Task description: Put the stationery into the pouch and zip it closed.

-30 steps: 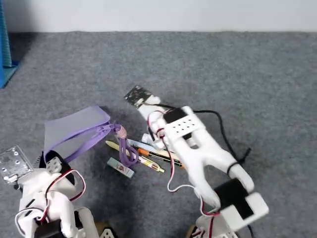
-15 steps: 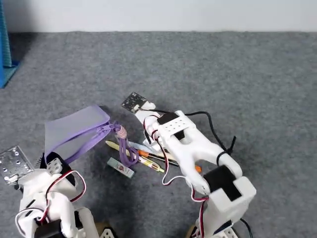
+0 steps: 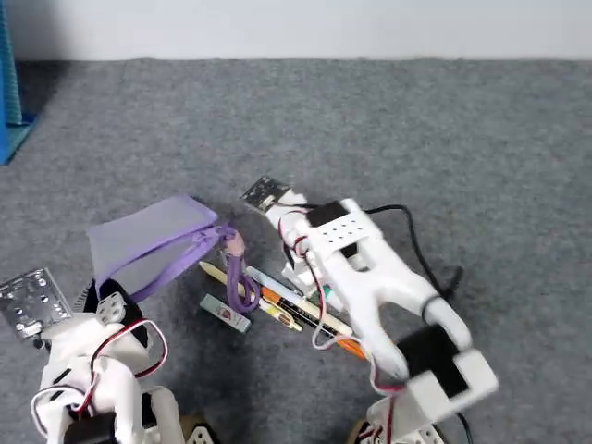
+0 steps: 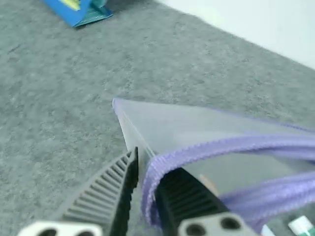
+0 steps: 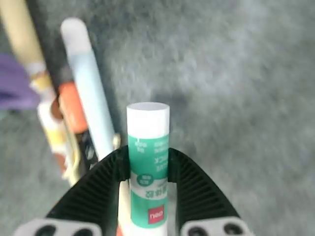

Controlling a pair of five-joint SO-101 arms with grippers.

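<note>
Looking down, we find the purple pouch on the grey worktop, at about 9 o'clock from the heap of pens. Our left jaws are pinched tight on the pouch's zip edge at its 7 o'clock corner. Our right jaws, at the 3 o'clock side of the pens, are clamped around a green-and-white glue stick.

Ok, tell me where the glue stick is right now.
The glue stick is clamped in the right hand in the right wrist view, alongside the pale blue pen.
</note>
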